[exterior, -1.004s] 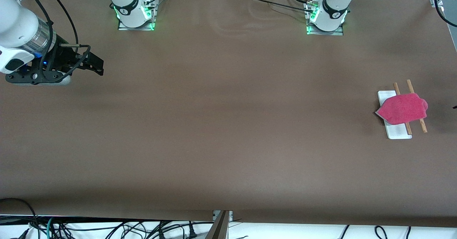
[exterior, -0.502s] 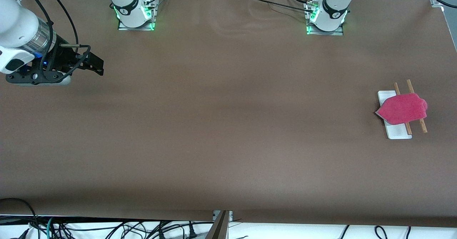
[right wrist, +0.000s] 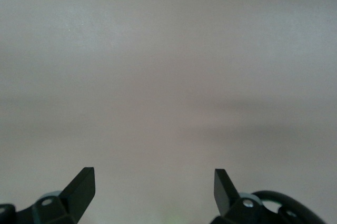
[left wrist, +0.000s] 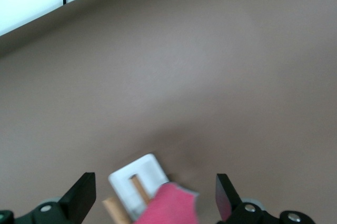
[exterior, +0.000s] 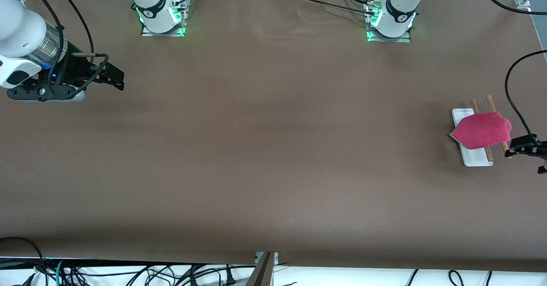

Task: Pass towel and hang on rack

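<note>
While the towel lies draped pink face up across the two brown rods of the rack, nothing grips it. It covers the middle of the rods and hangs over part of the white base, with both rod ends showing past the cloth at about twelve and six o'clock in the front view. Rack and towel stand on the brown table toward the left arm's end.

From the towel, the left gripper sits at roughly four o'clock, just beside the nearer end of one rod, up in the air at the table's edge. Its fingers are spread wide and carry nothing. In the left wrist view the towel and the rack's white base show between the two fingertips, clear of both.

Well apart, at about nine o'clock across the table, the right gripper waits over bare cloth at the right arm's end, its fingers likewise spread and empty.
</note>
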You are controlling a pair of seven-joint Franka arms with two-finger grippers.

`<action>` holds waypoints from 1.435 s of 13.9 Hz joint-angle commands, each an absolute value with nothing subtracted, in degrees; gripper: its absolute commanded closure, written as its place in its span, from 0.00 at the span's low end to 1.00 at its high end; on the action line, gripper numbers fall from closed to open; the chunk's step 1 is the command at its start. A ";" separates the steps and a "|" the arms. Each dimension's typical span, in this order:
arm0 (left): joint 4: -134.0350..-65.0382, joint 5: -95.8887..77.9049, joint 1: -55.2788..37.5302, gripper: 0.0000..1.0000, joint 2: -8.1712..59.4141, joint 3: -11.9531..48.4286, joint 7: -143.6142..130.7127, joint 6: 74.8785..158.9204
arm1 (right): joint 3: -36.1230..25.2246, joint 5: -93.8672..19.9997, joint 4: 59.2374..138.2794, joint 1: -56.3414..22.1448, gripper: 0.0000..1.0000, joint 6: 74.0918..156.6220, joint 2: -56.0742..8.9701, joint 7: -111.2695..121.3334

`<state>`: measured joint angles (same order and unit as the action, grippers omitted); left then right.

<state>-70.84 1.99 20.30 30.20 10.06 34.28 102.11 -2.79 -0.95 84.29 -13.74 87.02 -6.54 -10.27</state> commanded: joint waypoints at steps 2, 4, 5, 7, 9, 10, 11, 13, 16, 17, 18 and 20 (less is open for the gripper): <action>-83.46 1.32 14.26 0.00 16.65 8.70 17.44 100.64 | -2.72 -0.79 84.02 -13.80 0.00 86.48 -6.50 -10.90; -88.39 1.32 10.39 0.00 10.93 7.13 10.14 100.46 | -2.72 -0.79 84.02 -13.80 0.00 86.57 -6.42 -10.90; -91.72 1.23 8.11 0.00 7.16 5.99 6.37 100.46 | -2.72 -0.79 84.02 -13.80 0.00 86.57 -6.42 -10.90; -97.79 1.14 3.19 0.00 0.56 3.09 -1.46 100.37 | -2.72 -0.79 84.02 -13.80 0.00 86.57 -6.42 -10.99; -102.72 1.14 0.80 0.00 -4.37 2.29 -1.94 100.37 | -2.72 -0.79 83.94 -13.80 0.00 86.66 -6.42 -10.99; -103.88 1.14 0.36 0.00 -5.35 2.29 -1.76 100.46 | -2.64 -0.88 83.94 -13.80 0.00 86.75 -6.42 -10.99; -104.32 0.45 -0.26 0.00 -5.80 2.29 -1.76 100.55 | -2.64 -0.88 83.94 -13.80 0.00 86.75 -6.42 -10.99; -103.98 -3.49 -1.14 0.00 -5.89 1.07 -1.93 100.37 | -2.64 -0.88 83.94 -13.80 0.00 86.75 -6.42 -10.99; -101.09 -3.96 -6.59 0.00 -4.32 -5.36 -2.11 97.31 | -2.72 -0.88 83.94 -13.80 0.00 86.66 -6.42 -10.99; -100.90 -3.61 -6.59 0.00 -4.05 -5.27 -2.11 96.34 | -2.64 -0.88 83.94 -13.80 0.00 86.66 -6.42 -10.99; -100.38 -2.04 -6.59 0.00 -3.43 -5.27 -2.11 95.81 | -2.72 -0.88 83.94 -13.80 0.00 86.66 -6.42 -10.99; -96.44 0.52 -6.76 0.00 -1.42 -5.10 -2.11 92.65 | -2.64 -0.88 84.02 -13.80 0.00 86.66 -6.42 -10.99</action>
